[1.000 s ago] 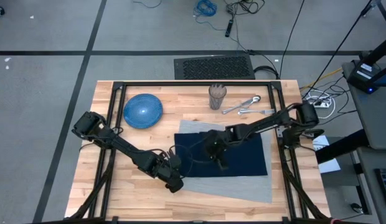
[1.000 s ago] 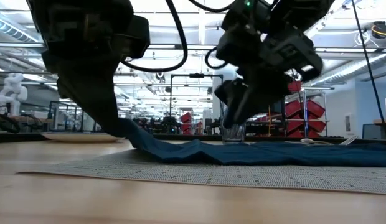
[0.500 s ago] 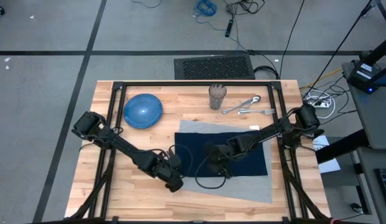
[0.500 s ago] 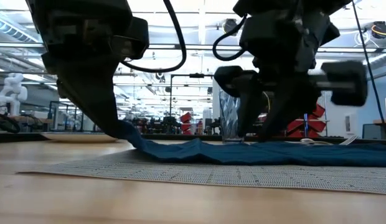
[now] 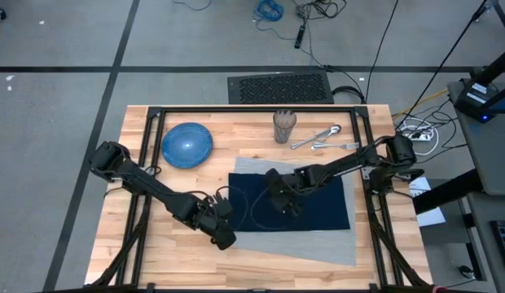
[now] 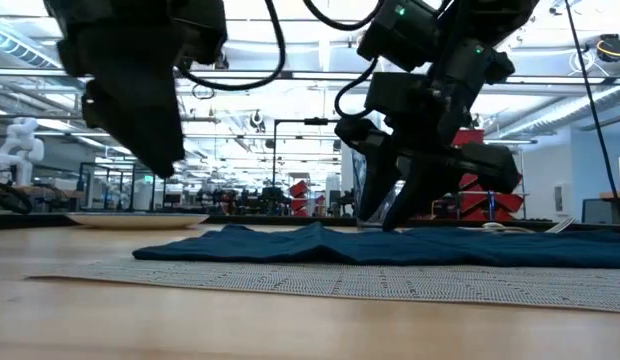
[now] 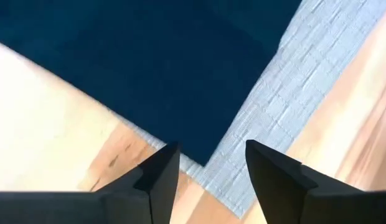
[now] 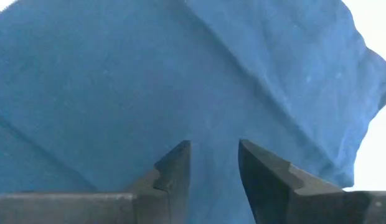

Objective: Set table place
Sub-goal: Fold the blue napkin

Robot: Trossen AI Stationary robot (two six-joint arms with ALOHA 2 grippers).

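Left gripper (image 5: 224, 238) released, above navy napkin (image 5: 313, 203) corner on grey placemat (image 5: 318, 242). Right gripper (image 5: 283, 202) parted over napkin; contact unclear, probably holding nothing.

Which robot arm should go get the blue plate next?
Probably the left. The left gripper is open, empty, off the napkin, on the blue plate side. The right gripper hangs over the napkin, farther away.

**Where my four cameras looked**

One hung overhead, looking straight down on my whole table (image 5: 155, 252). One sat at table height, looking level across into the room. Each wrist camera stared closely down past my jaws at the navy napkin (image 7: 149, 68), which all four views shared.
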